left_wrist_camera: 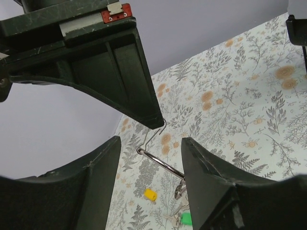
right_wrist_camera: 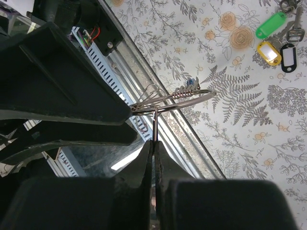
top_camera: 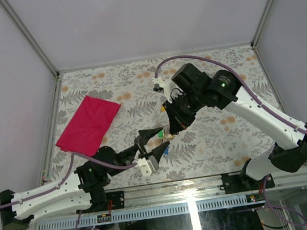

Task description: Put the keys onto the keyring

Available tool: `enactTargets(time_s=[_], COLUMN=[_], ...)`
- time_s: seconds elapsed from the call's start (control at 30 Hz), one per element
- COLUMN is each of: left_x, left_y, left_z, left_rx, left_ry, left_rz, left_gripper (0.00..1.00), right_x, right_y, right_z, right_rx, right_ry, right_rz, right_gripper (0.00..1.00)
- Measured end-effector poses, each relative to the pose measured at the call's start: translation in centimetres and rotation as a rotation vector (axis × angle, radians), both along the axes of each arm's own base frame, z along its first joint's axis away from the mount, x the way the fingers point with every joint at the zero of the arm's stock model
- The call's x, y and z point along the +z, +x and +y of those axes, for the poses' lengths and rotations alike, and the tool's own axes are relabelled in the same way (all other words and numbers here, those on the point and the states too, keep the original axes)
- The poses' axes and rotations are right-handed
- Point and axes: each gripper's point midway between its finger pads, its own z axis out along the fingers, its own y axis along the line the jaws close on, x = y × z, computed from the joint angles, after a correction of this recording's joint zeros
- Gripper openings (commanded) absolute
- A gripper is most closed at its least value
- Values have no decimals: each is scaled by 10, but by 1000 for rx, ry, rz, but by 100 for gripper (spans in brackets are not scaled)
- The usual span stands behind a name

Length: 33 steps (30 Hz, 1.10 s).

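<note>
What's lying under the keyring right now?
On the table below the keyring: a yellow key tag and a green key tag. A finger of the left gripper covers the rest.

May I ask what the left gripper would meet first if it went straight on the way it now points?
The left gripper would most likely meet the keyring first: the wire crosses its open jaws, pinched above by the right gripper. Depth is unclear; the table lies beyond.
</note>
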Motion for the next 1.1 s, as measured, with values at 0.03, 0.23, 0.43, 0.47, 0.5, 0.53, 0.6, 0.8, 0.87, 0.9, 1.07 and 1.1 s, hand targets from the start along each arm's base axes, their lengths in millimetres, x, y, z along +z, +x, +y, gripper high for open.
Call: enactTargets(time_s=[0.03,0.23,0.43,0.47,0.5,0.53,0.6,0.8,0.87,0.9,1.07,1.1], left_x=[0,-7,-1,-1,-2,-2,-3,-2,-3,-3,-7,-9], left_y=[1,12,24,25,25,26,26,24,23,23,20,20], left_z=[-1,-4,-3,-3,-4,-4,-5,-6,-7,-7,-8,-8], left_rx=[5,66,124,129,131,133,134,125,118,115,102,100], left_ry=[4,54,67,70,74,78,84,88,90,92,108,113], left_rz=[-5,-72,-152,-162,-168,-173,-182,-193,-195,-196,-194,-194], left_gripper=[51,44,38,38,37,37,37,31,27,24,8,5], right_x=[0,1,3,4,4,4,4,5,5,5,5,5], right_y=[-1,-3,-8,-9,-9,-9,-10,-10,-10,-10,-10,-10], right_z=[0,2,4,4,4,4,4,5,5,5,5,5], right_rx=[3,10,24,28,29,30,32,33,33,33,33,33], right_ry=[4,12,27,31,32,33,35,36,36,36,37,36], right_rz=[5,16,37,40,42,43,45,46,46,46,46,46], right_gripper=[0,0,0,0,0,0,0,0,0,0,0,0])
